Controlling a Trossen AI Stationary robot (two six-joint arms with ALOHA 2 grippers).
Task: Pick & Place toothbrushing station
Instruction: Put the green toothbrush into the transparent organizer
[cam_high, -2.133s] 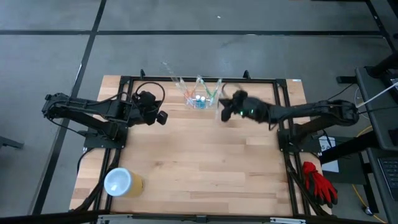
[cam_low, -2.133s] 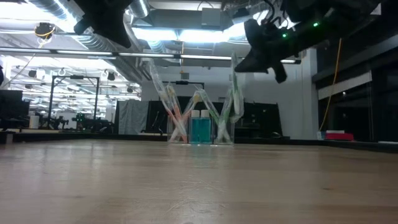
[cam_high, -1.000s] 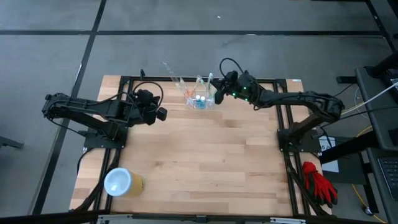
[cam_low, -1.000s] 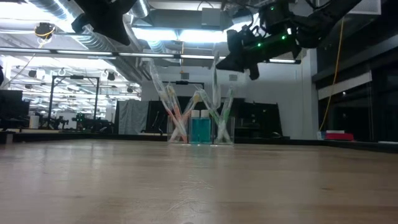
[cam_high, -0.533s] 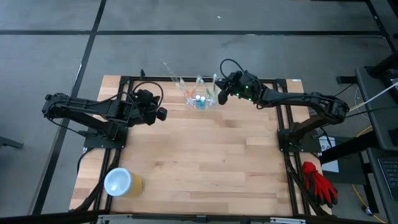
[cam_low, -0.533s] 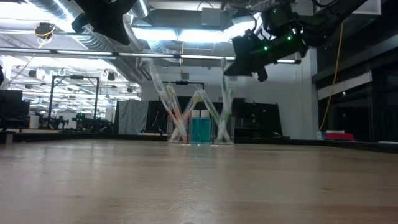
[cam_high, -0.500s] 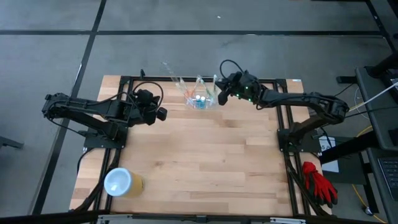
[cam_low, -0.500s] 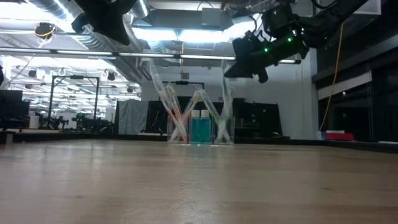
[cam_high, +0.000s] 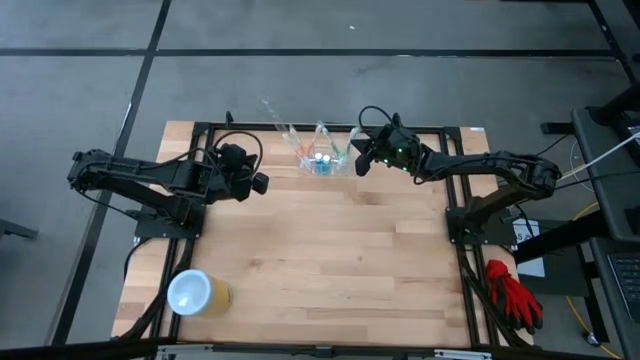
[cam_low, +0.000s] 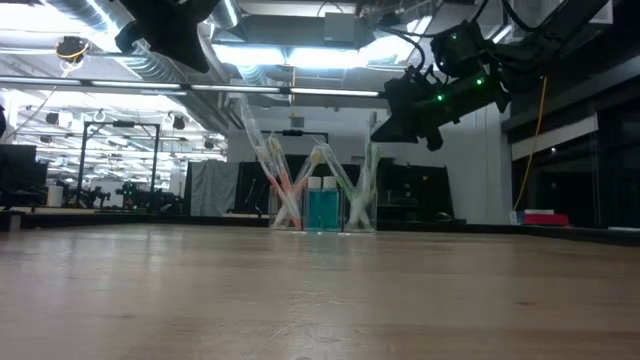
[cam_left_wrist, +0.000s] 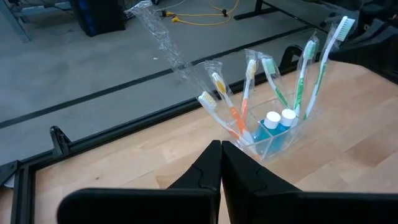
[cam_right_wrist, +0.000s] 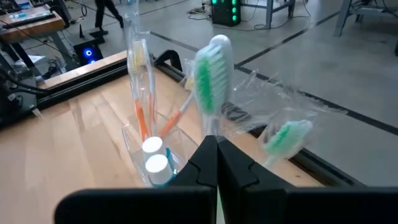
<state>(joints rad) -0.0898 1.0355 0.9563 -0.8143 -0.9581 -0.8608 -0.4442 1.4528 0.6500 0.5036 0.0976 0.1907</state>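
The clear toothbrush holder (cam_high: 321, 160) stands at the table's (cam_high: 320, 260) twelve o'clock edge, packed with wrapped brushes fanning outward and two small tubes, probably so each handle can be reached singly. The right gripper (cam_high: 361, 163) hangs just at the holder's three o'clock, fingers pressed together on nothing, beside a green-bristled brush (cam_right_wrist: 209, 65). The left gripper (cam_high: 259, 184), likewise closed and empty, waits at nine o'clock.

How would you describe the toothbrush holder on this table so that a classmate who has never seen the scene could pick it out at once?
Start at the wooden table and go to the middle of its far edge. There stands the toothbrushing station, a small clear plastic holder. Wrapped toothbrushes fan out of it, unlike the yellow cup at the near left corner.
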